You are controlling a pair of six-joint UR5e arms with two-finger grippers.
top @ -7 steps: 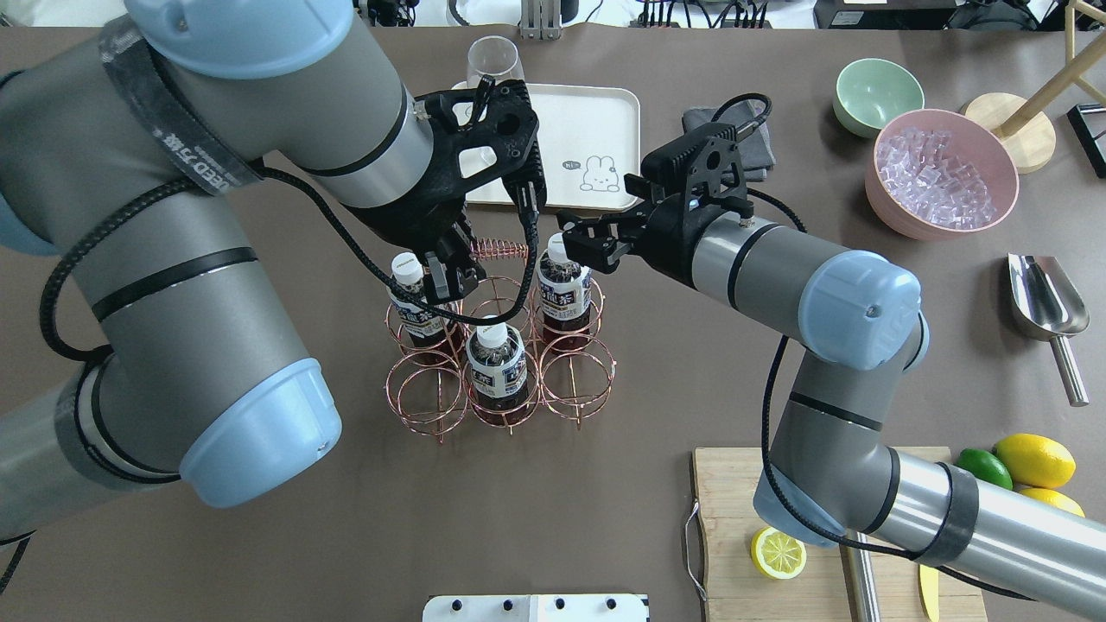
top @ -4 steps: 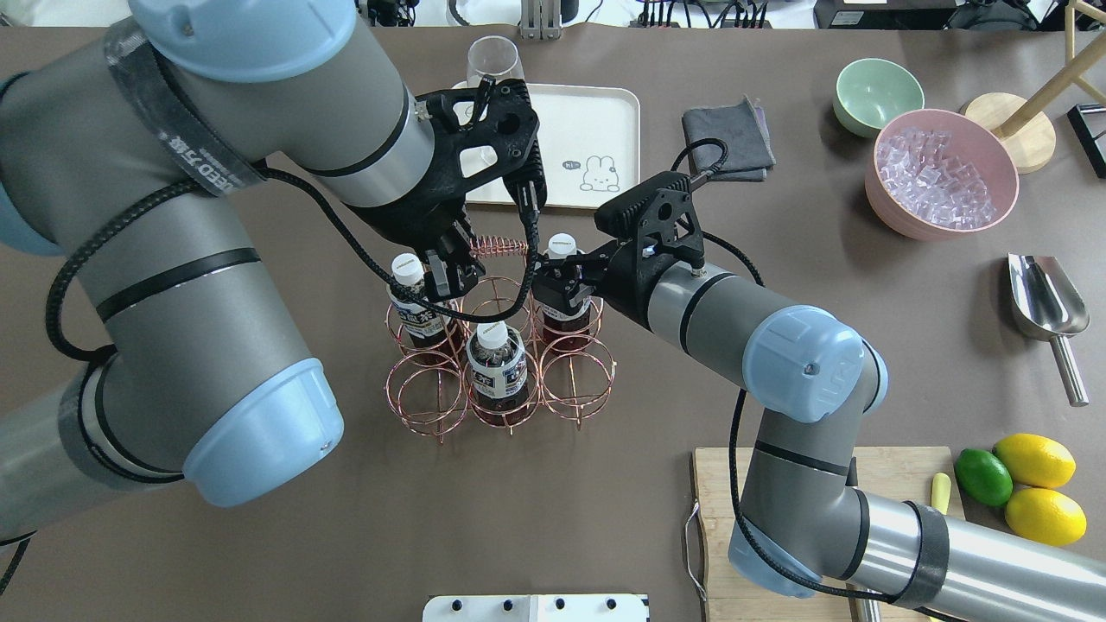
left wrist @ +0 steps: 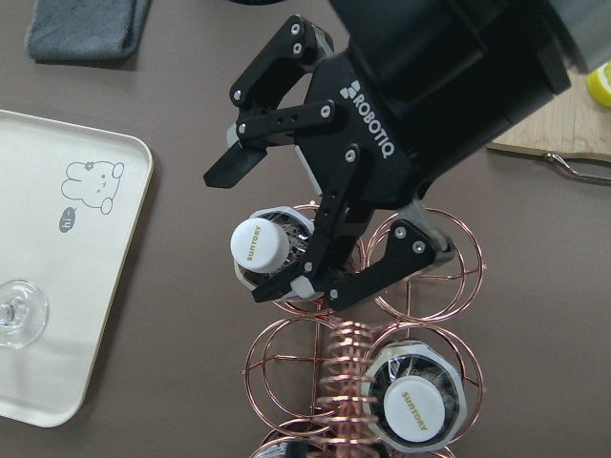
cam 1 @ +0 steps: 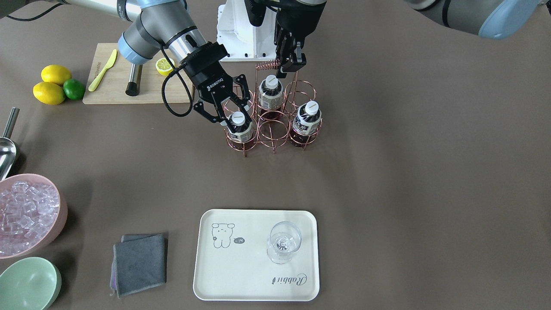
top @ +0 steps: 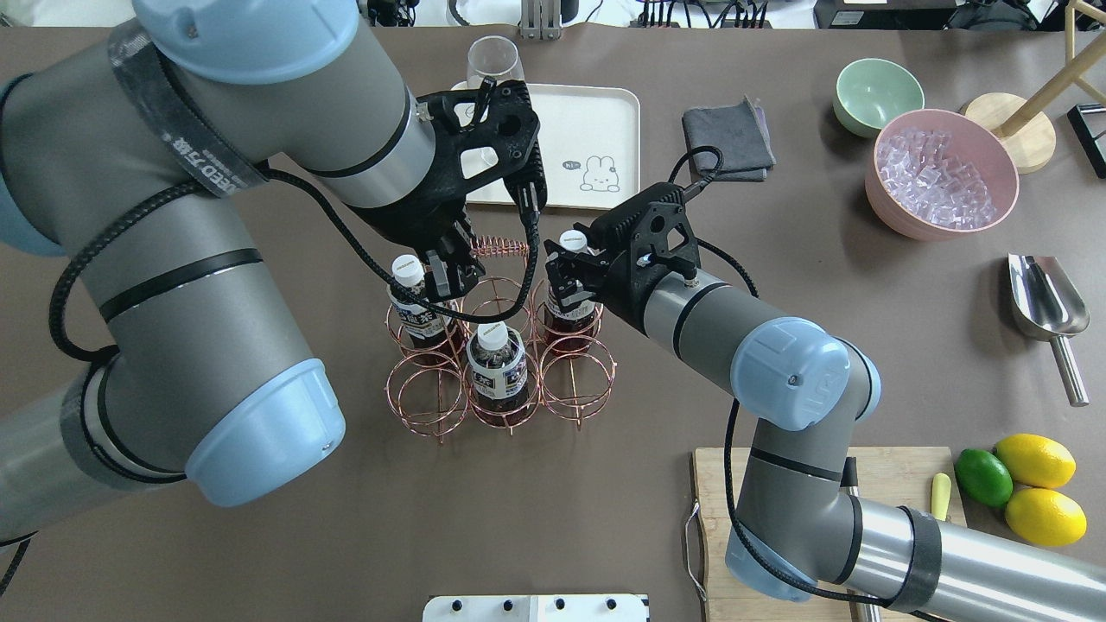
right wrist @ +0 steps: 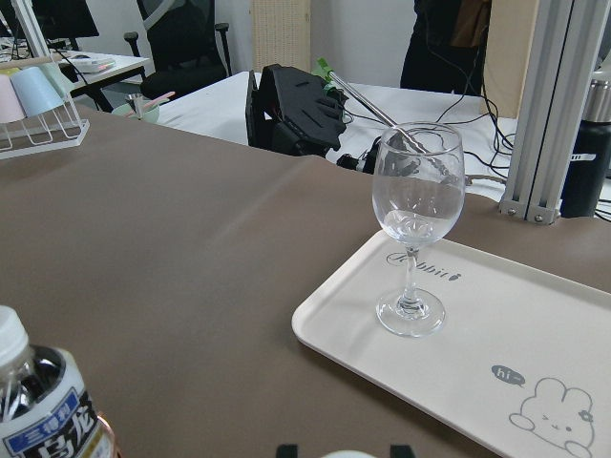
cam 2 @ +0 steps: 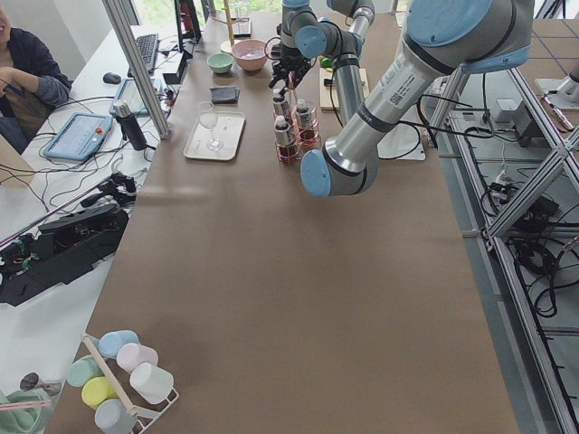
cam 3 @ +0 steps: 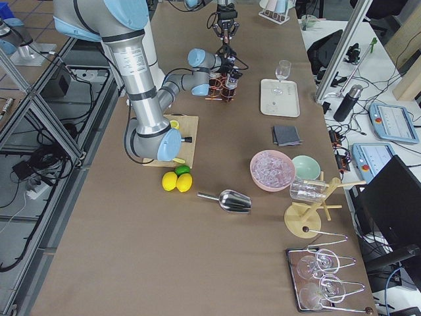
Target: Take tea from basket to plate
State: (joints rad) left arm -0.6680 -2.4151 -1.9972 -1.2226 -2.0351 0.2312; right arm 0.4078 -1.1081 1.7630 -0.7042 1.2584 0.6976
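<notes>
At the tabletop's [cam 1: 387, 172] near edge, on the robot's right, the right arm [top: 782, 371] crosses the wooden cutting board [top: 715, 477], elbow raised, forearm slanting in toward the basket [top: 539, 373]. The basket stands mid-table with open tabletop on every side. Its near row holds one bottle [top: 497, 367] between two empty cells. The left arm [top: 199, 285] bends in from the left, wrist turned down. The left gripper [cam 1: 292, 64] is pressed together on one end of the coiled handle [top: 501, 250].

The tea [cam 1: 239, 129] stands upright in the far right corner cell. The right gripper [left wrist: 254, 231] reaches it slanting down, fingers [left wrist: 234, 167] spread either side of its white cap [left wrist: 260, 241]. Another bottle [top: 408, 298] fills the far left corner. Beyond lies open tabletop, then the plate [top: 596, 117] near the far edge, a wine glass [cam 1: 283, 245] on its left part.
</notes>
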